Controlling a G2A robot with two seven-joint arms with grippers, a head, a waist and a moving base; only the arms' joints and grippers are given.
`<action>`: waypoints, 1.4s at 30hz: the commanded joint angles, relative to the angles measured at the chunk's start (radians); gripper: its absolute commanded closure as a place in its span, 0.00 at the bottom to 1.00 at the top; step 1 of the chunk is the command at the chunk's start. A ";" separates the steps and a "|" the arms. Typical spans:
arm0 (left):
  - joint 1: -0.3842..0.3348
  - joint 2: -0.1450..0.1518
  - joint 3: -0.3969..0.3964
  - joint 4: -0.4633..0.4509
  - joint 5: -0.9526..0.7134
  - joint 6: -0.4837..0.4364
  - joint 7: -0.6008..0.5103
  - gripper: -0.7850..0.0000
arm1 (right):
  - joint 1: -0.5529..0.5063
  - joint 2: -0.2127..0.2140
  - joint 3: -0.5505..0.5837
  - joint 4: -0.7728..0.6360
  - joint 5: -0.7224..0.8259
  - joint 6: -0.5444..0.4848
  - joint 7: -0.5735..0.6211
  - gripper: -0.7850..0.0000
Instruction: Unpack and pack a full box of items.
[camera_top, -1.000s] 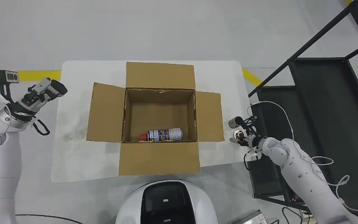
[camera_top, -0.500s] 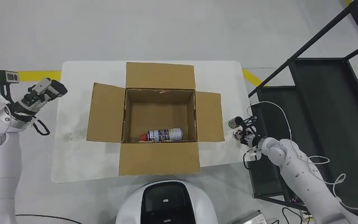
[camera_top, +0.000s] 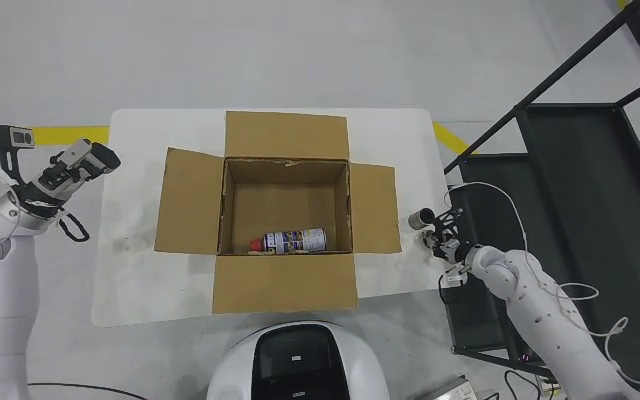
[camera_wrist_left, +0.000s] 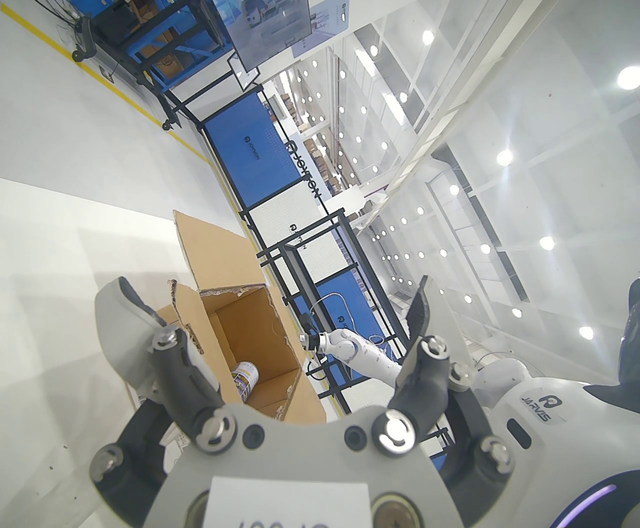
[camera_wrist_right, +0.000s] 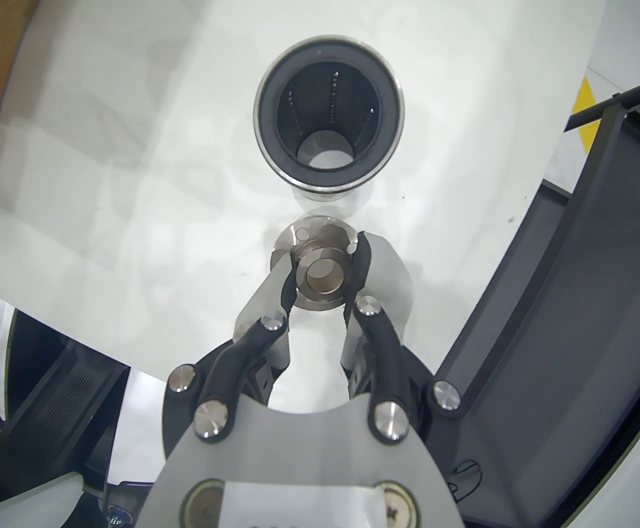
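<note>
One open cardboard box (camera_top: 190, 215) is sitting on the white table (camera_top: 130, 270), and one spray can (camera_top: 295, 240) is lying inside it. One metal tube (camera_wrist_right: 325, 107) is standing near the table's right edge. The right gripper (camera_wrist_right: 322, 265) is pinching one small round metal piece (camera_wrist_right: 320, 277) just beside the tube. The left gripper (camera_wrist_left: 272, 300) is hanging by the table's left edge with its fingers spread wide, holding nothing. One finger is hiding part of the can.

White arms (camera_top: 545, 305), black tool fingers (camera_wrist_right: 372, 325), silver screws (camera_wrist_right: 390, 414), loose cables (camera_top: 578, 287)
</note>
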 joint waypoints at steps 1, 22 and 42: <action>0.000 0.000 0.000 0.000 0.000 0.000 0.000 0.00 | -0.008 0.003 0.013 -0.006 -0.001 -0.008 -0.001 1.00; 0.000 0.000 0.000 0.000 0.000 0.000 0.000 0.00 | -0.331 0.057 0.379 -0.465 0.060 -0.165 -0.063 1.00; 0.000 0.000 0.000 0.000 0.000 0.000 0.000 0.00 | 0.096 0.003 -0.063 -0.605 0.028 -0.110 0.145 1.00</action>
